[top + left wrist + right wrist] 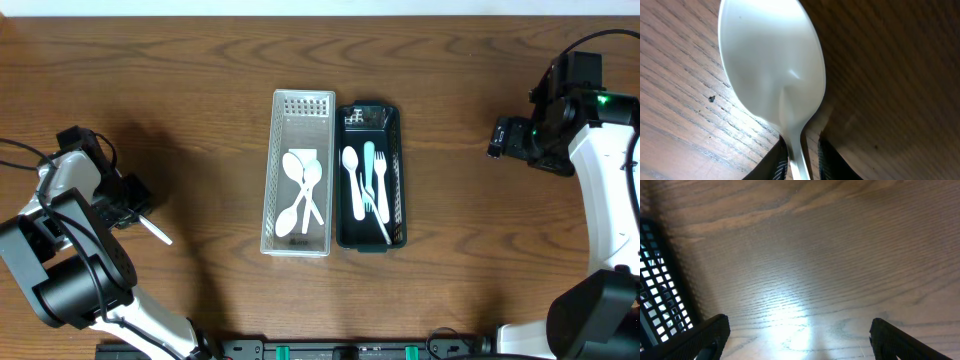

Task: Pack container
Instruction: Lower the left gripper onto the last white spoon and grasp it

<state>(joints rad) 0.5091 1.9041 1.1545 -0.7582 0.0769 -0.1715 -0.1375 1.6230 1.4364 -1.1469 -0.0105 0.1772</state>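
The bowl of the white spoon fills the left wrist view, hollow side toward us, just over the wood of the table. Its handle runs down between the fingers of the left gripper, which stand on either side, not yet closed on it. We read this claw as about to grip the spoon by its handle.

From overhead we find that gripper at the far left of the table, a little toward the near side. A thin white length of the spoon pokes out of it to the right.

Well apart from it, in the middle of the table, two long containers stand side by side and touching. The clear tray on the left holds a small heap of white spoons. The black basket on the right holds white utensils and one teal one.

The right gripper hangs at the right side, toward the far edge. Its jaws are spread wide with nothing between them, over bare wood. A corner of the basket's mesh shows at the left of its wrist view.
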